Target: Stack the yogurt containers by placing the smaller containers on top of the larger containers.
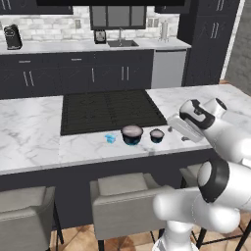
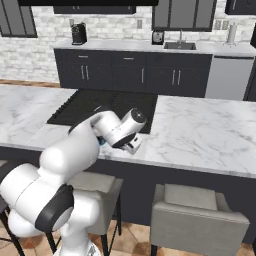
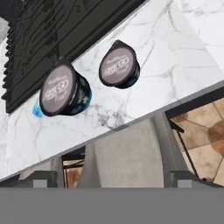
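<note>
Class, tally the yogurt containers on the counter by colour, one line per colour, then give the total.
Dark cups with pale tops: 2, the larger and the lesser
Light-blue cup: 1
Total: 3

3 yogurt cups in a row on the white marble counter's front strip, just in front of the black cooktop, all upright, none stacked.
- Widest dark round cup w/ pale grey-pink top + blue base [image 1: 132,134]: middle of row; lid has printed lettering in hand view [image 3: 61,89].
- Smaller dark cup, same pale top/blue base [image 1: 157,135]: just right of the wide one, small gap, not touching [image 3: 119,65].
- Tiny light-blue cup [image 1: 110,139]: just left of the wide cup; in hand view mostly hidden behind it [image 3: 36,110].
</note>
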Tool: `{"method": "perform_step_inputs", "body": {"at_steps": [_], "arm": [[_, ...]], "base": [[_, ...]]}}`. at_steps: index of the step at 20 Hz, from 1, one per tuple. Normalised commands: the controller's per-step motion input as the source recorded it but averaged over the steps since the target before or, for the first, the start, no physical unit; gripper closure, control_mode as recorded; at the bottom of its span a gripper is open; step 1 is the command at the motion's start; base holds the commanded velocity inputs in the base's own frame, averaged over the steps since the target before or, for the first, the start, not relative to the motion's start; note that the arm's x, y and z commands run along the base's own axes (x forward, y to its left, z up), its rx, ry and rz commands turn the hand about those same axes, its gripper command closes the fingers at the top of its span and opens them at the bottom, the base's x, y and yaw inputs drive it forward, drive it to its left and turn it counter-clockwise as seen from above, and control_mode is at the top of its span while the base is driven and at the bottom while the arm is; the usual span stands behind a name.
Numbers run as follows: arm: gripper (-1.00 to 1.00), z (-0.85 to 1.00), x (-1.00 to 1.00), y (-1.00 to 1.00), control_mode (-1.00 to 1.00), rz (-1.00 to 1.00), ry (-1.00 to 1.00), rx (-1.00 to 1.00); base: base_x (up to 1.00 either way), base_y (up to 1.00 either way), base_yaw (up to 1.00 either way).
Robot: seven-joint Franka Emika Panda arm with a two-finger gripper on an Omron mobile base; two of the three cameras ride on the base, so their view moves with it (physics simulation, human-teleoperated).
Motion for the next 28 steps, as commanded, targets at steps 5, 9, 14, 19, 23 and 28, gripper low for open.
{"method": "perform_step_inputs", "body": {"at_steps": [5, 9, 14, 19, 23, 28], "arm": [[-1.00, -0.02, 0.22, 0.00, -1.00, 0.00, -0.02, 0.01], [-1.00, -0.12, 0.19, 0.00, -1.00, 0.00, 0.00, 0.00], [-1.00, -0.17, 0.12, 0.00, -1.00, 0.00, 0.00, 0.00], [-1.00, -0.16, 0.09, 0.00, -1.00, 0.00, -0.01, 0.00], [-1.00, -0.10, 0.14, 0.00, -1.00, 0.00, -0.05, 0.00], [-1.00, -0.09, 0.13, 0.00, -1.00, 0.00, -0.06, 0.00]], "base": [[0.00, 0.00, 0.00], [0.00, 0.00, 0.00], [0.00, 0.00, 0.00], [0.00, 0.00, 0.00], [0.00, 0.00, 0.00], [0.00, 0.00, 0.00]]}}
